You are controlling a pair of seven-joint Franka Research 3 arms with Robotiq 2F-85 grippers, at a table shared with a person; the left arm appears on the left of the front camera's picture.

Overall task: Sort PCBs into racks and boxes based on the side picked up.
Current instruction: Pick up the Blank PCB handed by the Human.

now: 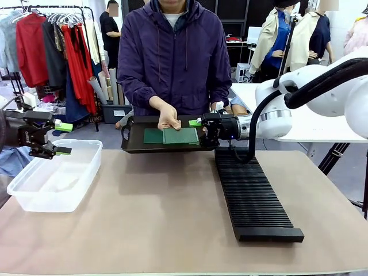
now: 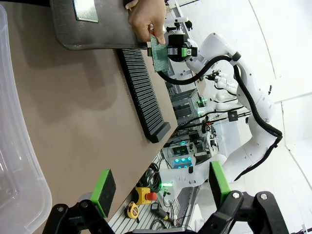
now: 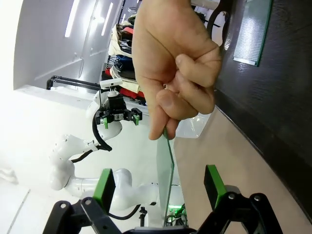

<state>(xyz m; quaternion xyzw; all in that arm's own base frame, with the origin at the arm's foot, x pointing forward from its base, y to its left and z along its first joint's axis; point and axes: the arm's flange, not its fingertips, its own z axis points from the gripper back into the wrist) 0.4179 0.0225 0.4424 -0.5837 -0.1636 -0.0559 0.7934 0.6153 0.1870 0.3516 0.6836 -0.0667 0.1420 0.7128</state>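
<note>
Nearest to my right wrist camera are the two green pads of my right gripper (image 3: pixel 160 187). They stand wide apart and hold nothing. Between them, edge-on, stands a PCB (image 3: pixel 165 165), pinched from above by the person's hand (image 3: pixel 175 63); I see no contact with either pad. This view shows only the thin edge of the board. My left wrist view shows its dotted face (image 2: pixel 158 53), just beside my right gripper (image 2: pixel 176 48). In the front view the same board (image 1: pixel 180 135) looks flat over the black tray (image 1: pixel 132 144), and there I cannot tell whether it is lifted or lying.

A second PCB (image 1: pixel 153 135) lies on the tray; the frame edge cuts it in both wrist views.

My right arm reaches level from the right, with the gripper (image 1: pixel 199 131) at the tray's right edge, above the far end of the rack (image 1: pixel 253 195). The gripper does not hide the hand's fingertips from the front.

My left gripper (image 1: pixel 62 138) hovers over the left far corner of the clear box (image 1: pixel 40 201), jaws wide open and empty (image 2: pixel 161 187), well apart from the tray.
</note>
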